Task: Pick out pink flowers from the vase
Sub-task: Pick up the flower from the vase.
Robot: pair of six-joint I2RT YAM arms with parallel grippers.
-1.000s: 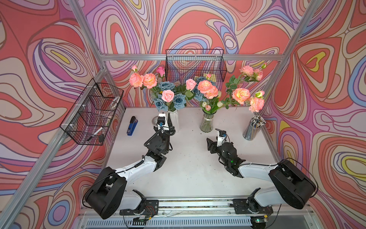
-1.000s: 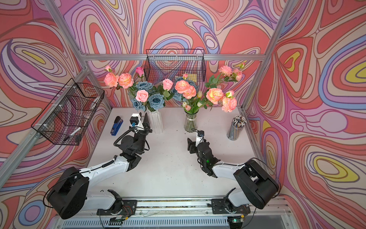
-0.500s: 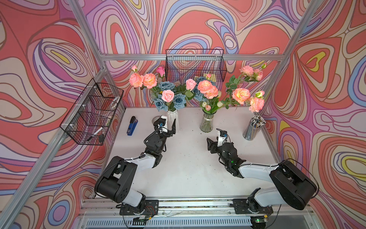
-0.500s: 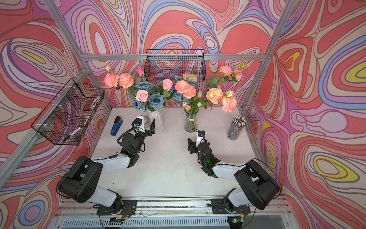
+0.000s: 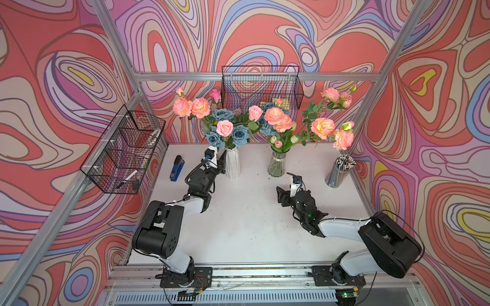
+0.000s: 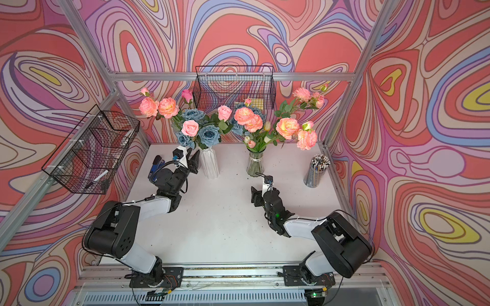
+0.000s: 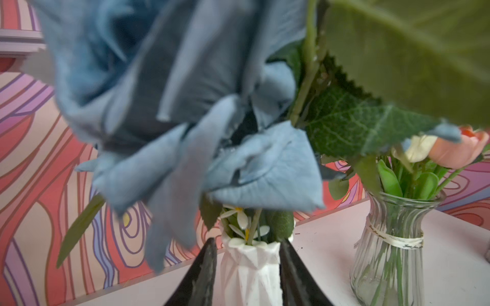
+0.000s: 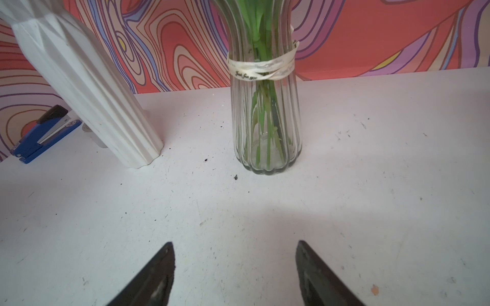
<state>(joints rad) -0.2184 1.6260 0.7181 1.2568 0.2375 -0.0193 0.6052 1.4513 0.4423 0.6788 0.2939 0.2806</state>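
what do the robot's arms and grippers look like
Left arm and right arm match: white links between bulky black joints, on black base plates. Thin black cables loop by each wrist, where a small white camera sits. The jaws are black, flat and tapering to points. A green light glows on the right arm.

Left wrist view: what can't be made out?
In the left wrist view:
pink flowers of the white vase: behind the blurred blue rose.
glass vase upper blooms: covered by a blurred leaf.
left gripper: contact with the white vase unclear; fingers cut by the bottom edge.
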